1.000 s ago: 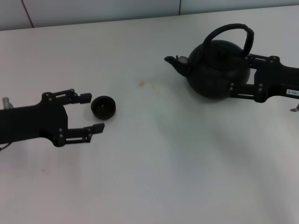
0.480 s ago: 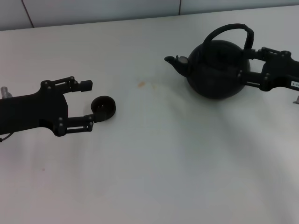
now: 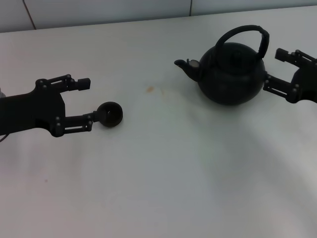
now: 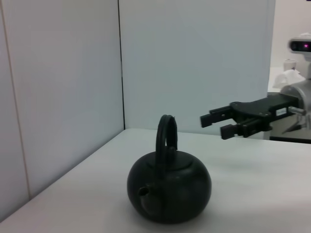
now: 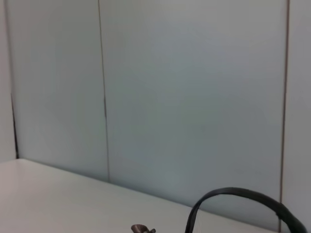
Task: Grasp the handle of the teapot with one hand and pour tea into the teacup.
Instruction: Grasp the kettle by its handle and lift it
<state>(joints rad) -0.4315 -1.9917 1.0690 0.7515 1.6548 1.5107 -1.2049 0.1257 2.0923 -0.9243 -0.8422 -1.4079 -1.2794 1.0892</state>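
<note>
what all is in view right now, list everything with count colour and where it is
teapot: 1, matte black, standing on the table's far right part, spout toward the robot's left
handle: 1, black, arched upright over the teapot's top, nothing gripping it
teacup: 1, black, on the table's left part, lower than the tip of the left gripper's nearer finger
table: 1, white, with a small brownish stain between cup and pot
wall panels: pale grey, behind the table
left gripper: 1, black, open, well above the table just left of the teacup
right gripper: 1, black, open, just right of the teapot, apart from the handle
</note>
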